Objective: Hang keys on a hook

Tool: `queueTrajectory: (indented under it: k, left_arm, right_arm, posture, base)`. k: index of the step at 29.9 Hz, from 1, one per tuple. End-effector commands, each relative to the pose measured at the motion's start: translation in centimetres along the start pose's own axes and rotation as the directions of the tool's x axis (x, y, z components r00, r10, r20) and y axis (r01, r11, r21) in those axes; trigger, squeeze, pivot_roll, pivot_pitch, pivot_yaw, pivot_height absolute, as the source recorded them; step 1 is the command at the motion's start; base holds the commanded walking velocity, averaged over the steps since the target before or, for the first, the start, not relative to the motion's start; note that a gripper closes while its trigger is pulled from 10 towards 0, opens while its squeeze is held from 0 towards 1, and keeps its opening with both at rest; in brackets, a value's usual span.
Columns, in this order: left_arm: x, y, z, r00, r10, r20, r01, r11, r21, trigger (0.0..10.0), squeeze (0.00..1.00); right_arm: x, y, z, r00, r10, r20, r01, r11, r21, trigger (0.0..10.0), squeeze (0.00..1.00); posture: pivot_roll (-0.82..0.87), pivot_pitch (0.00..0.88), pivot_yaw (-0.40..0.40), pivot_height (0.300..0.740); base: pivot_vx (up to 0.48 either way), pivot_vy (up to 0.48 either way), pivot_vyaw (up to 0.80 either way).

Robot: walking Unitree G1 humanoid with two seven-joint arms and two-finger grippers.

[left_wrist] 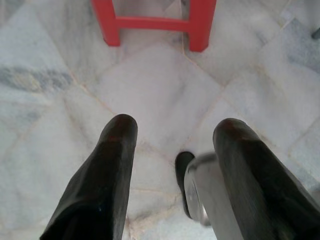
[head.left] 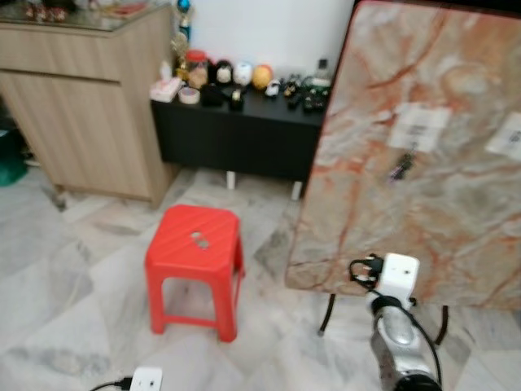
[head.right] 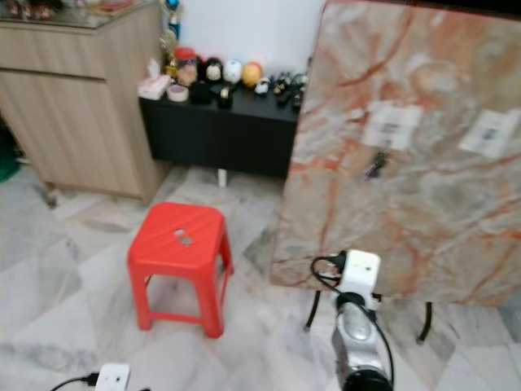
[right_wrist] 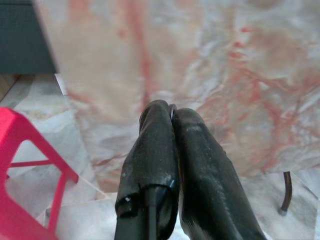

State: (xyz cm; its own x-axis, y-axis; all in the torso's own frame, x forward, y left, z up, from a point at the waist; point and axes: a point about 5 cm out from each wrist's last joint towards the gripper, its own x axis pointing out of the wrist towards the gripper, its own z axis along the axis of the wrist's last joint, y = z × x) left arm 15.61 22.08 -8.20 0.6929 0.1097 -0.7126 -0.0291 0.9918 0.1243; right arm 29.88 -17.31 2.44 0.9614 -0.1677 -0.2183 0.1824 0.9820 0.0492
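Note:
A small dark bunch that looks like keys [head.left: 401, 167] hangs on the upright marble-patterned panel [head.left: 456, 98], just below a white label [head.left: 418, 126]. My right arm [head.left: 397, 326] rises at the lower right, its white wrist camera in front of the panel near its bottom edge. In the right wrist view, my right gripper [right_wrist: 171, 107] is shut, fingers pressed together with nothing visible between them, pointing at the panel [right_wrist: 225, 60]. My left gripper [left_wrist: 175, 127] hangs open over the floor, with nothing between its fingers.
A red plastic stool [head.left: 195, 265] stands on the marble floor left of the panel. The panel rests on thin dark legs [head.left: 327, 314]. Behind are a black low cabinet [head.left: 236, 134] with several trinkets and a wooden cabinet [head.left: 81, 98] at the far left.

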Motion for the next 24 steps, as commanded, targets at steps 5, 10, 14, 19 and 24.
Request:
queueTrajectory:
  k: [5,10,14,19,24]
  left_arm:
    - [0.29,-0.71,0.39,1.000,-0.025,-0.007,0.025,1.000,0.013,10.0,0.00]
    - [0.40,-0.67,0.63,1.000,-0.020,-0.004,0.020,1.000,0.009,10.0,0.00]
    - [0.37,-0.67,0.58,1.000,-0.018,-0.002,0.018,1.000,0.003,10.0,0.00]
    - [0.32,-0.63,0.47,1.000,-0.018,-0.005,0.018,1.000,-0.004,10.0,0.00]
    - [0.31,-0.65,0.39,1.000,-0.023,-0.010,0.023,1.000,-0.008,10.0,0.00]
  right_arm:
    - [0.30,-1.33,0.69,0.999,-0.038,0.026,0.038,0.999,-0.001,10.0,0.00]
    - [0.30,-1.40,0.71,0.999,-0.042,0.031,0.042,0.999,-0.002,10.0,0.00]
    - [0.30,-1.44,0.74,0.998,-0.049,0.035,0.049,0.999,0.001,10.0,0.00]
    - [0.29,-1.39,0.68,0.998,-0.055,0.033,0.055,0.998,0.004,10.0,0.00]
    - [0.29,-1.50,0.59,0.998,-0.062,0.027,0.062,0.998,0.013,10.0,0.00]
  posture:
    - [0.01,0.000,-0.039,0.725]
    - [0.01,0.000,-0.036,0.725]
    - [0.01,0.000,-0.035,0.725]
    - [0.01,0.000,-0.030,0.725]
    - [0.01,0.000,-0.030,0.725]
  base:
    - [0.000,-0.463,0.00]
    - [0.000,-0.085,0.00]
    - [0.000,0.000,0.00]
    - [0.000,0.000,0.00]
    - [0.000,0.000,0.00]
